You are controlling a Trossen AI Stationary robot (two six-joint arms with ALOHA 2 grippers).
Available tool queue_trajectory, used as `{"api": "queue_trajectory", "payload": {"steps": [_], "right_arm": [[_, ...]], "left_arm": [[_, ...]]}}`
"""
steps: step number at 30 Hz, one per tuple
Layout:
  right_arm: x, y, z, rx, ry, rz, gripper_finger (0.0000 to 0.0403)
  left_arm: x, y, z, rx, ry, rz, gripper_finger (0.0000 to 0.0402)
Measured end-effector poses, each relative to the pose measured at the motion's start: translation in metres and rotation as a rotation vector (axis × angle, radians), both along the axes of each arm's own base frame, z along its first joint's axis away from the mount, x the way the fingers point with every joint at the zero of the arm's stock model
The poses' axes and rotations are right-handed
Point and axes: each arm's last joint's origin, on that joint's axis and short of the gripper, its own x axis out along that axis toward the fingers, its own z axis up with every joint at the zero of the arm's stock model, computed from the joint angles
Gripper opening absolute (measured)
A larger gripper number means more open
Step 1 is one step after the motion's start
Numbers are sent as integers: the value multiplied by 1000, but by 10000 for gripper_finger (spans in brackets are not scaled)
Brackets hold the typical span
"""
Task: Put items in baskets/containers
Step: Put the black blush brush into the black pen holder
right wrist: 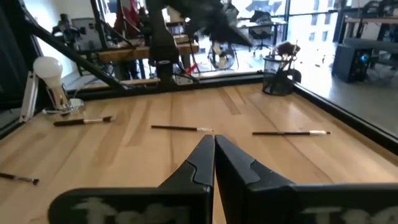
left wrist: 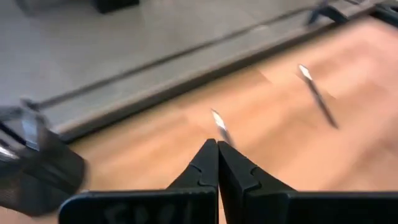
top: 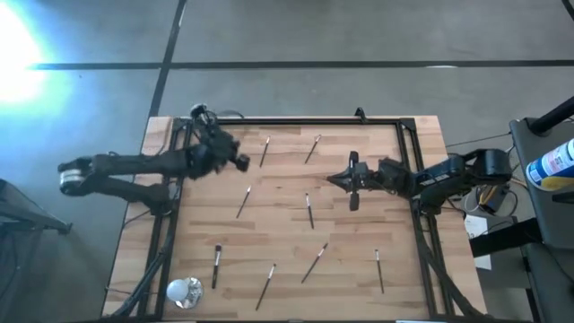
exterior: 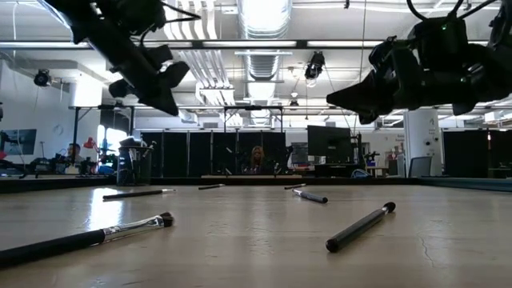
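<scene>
the cup (right wrist: 278, 79) stands at the table's far left corner with a few brushes already upright in it, one fluffy-headed. eight more brushes lie scattered on the table (top: 287, 224), well apart from each other. the left gripper (top: 240, 161) hangs above the wood near the cup, its fingers pressed together with nothing between them; in its wrist view a brush (left wrist: 219, 124) lies on the boards just beyond the fingertips, untouched. the right gripper (top: 339, 180) hovers over the middle right of the table, likewise closed and empty. so the step in hand looks like a gap between deliveries: the left arm is free and needs its next brush. the nearest candidate (top: 264, 151) sits just beside it along the far edge. the next move calls for spreading the fingers, lining them across the thin handle, dropping low enough to pinch it off the flat wood, then lifting and tipping it bristles-up into the cup's narrow mouth.
</scene>
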Motion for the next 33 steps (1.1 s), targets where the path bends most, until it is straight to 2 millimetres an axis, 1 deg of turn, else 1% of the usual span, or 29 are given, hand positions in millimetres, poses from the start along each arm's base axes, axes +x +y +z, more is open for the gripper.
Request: {"api": "queue_trajectory", "payload": {"steps": [4,7,14,18,22,26,29,33], "right_arm": [[2,0,-6,-12,-9,20,8],[4,0,-8,-18,-23,31,8],[6,0,-8,-64,-76,56,8],[6,0,-6,-110,-92,54,8],[6,-1,-2,-147,-111,47,8],[9,-5,1,-175,-118,35,8],[11,-7,2,-182,-123,26,8],[15,-10,6,-190,-132,51,8]], "left_arm": [[20,-28,-8,-84,9,-44,0],[34,-45,-13,-144,59,-59,0],[61,-72,-19,-263,223,-31,0],[70,-88,-28,-403,272,-33,0],[68,-108,-41,-618,318,-30,0],[57,-131,-45,-756,360,50,4],[46,-149,-45,-832,385,134,20],[35,-174,-47,-933,364,232,59]]}}
